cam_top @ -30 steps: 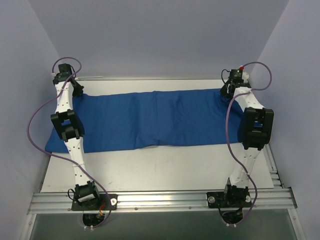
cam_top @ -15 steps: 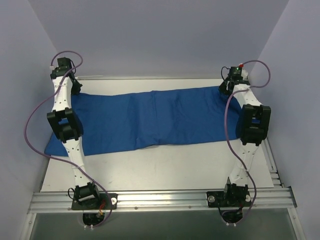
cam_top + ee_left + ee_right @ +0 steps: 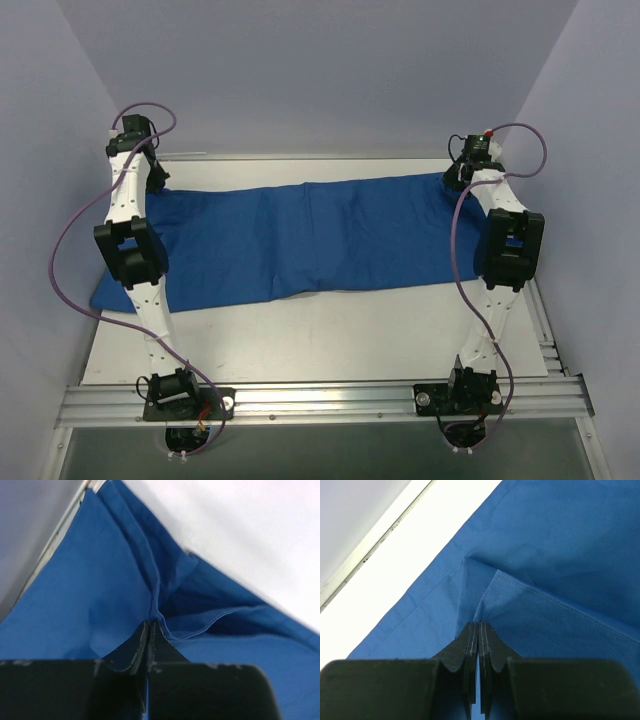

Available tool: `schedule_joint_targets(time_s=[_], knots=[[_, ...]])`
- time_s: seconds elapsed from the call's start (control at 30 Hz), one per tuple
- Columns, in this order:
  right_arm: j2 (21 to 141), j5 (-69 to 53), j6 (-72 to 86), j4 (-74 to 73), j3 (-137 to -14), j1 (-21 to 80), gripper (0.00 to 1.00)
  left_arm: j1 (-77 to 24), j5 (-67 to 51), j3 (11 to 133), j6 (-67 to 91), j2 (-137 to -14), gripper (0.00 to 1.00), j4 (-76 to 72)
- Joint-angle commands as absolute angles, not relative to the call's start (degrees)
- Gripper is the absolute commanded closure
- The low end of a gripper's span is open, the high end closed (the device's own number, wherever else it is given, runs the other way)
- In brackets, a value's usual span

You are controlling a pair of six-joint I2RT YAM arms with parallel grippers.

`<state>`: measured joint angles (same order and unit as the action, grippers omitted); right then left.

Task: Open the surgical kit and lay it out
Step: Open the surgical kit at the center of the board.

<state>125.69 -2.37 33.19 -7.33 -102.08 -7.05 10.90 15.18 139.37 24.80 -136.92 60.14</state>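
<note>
Top view: blue cloth wrap (image 3: 320, 235) lies as a long band across the middle of the white surface (image 3: 330, 335), running from the left edge to just short of the right edge. Its far edge sits near the back of the surface and its near edge runs roughly across mid-frame. The near left corner sags lowest, at the left of the frame. Cloth is rumpled, with soft creases along its length. Left arm (image 3: 130, 250) reaches up the left side to the cloth's far left corner; right arm (image 3: 510, 245) reaches up the right side to the far right corner. A purple cable (image 3: 60, 260) loops off each arm. Both bases are bolted to a metal rail (image 3: 320, 400) at the bottom of the frame. Left wrist view: left jaws pressed together with no gap, a pinch of blue fabric gathered right at the tips. Folds and a hemmed edge fan away from them towards the upper left, white surface showing at upper right. Right wrist view: right jaws likewise closed tight, the cloth's stitched hem running straight into the tips. A turned-over flap lies to the right, with the bare surface and its back edge in the upper left.
</note>
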Motion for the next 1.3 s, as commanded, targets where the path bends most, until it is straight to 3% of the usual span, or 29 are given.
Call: schedule_joint_targets(time_s=[0.0,0.43,0.7,1.07,1.27], knots=[[123.40,-2.46,33.05,-7.39,-102.31,-6.50,1.00,8.88,17.23,131.79,24.08,-129.47,0.98,60.30],[122.61,-2.64,33.05,-8.35,-101.95,-3.96,1.00,7.47,19.51,113.92,21.62,-123.05,0.98,63.29],[122.43,-2.99,32.43,-8.00,-101.16,-3.52,1.00,10.81,12.93,105.83,26.54,-121.46,0.98,61.61],[124.37,-3.69,32.52,-8.09,-103.18,-3.52,1.00,13.54,9.67,114.07,27.69,-126.12,0.98,60.91],[124.89,-3.69,32.43,-8.35,-103.62,-3.78,1.00,13.45,9.05,122.08,27.86,-131.22,0.71,64.25]])
